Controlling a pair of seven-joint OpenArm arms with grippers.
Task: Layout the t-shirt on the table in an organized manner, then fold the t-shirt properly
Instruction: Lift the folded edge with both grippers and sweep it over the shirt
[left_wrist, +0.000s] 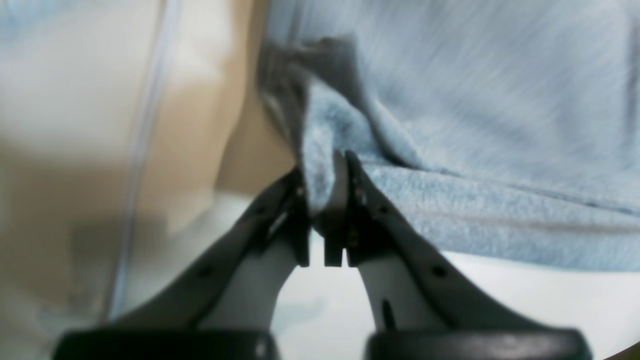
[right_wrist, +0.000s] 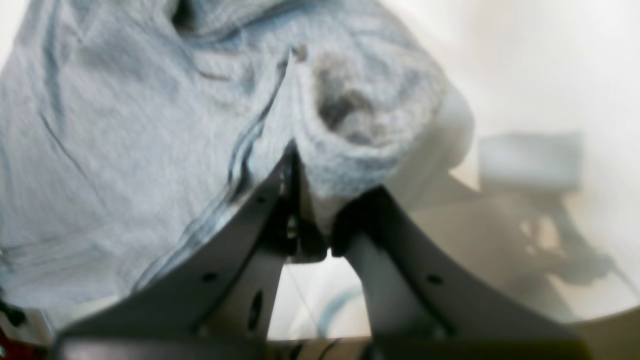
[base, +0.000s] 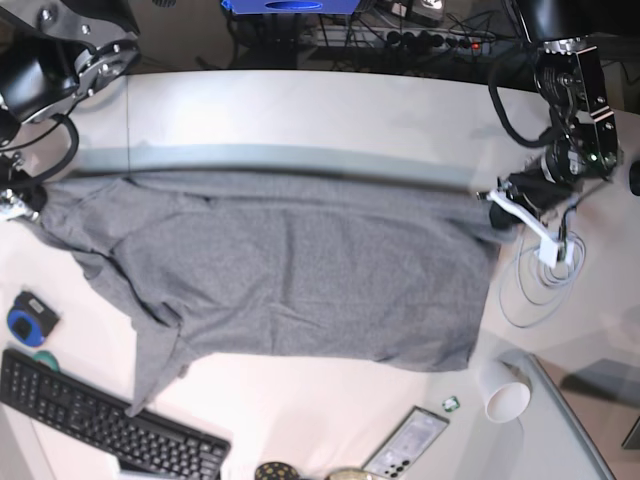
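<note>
One shirt (base: 300, 270) was present, spread across the table (base: 300, 110) between the two arms, its far edge drawn roughly straight and a sleeve trailing toward the keyboard (base: 100, 420). Two pincers were engaged. The left pincer (left_wrist: 327, 200) was closed on a bunched fold of shirt edge at one end; the right pincer (right_wrist: 307, 210) was likewise clamped on a gathered corner at the opposite end. The fabric appeared soft, light and limp, likely to sag and wrinkle wherever unsupported, and not fragile. Judged best held at hems, corners or shoulder seams, kept taut between both grips. Also counted: one cup (base: 503, 396), one phone (base: 408, 443), one coiled cable (base: 540, 285).
</note>
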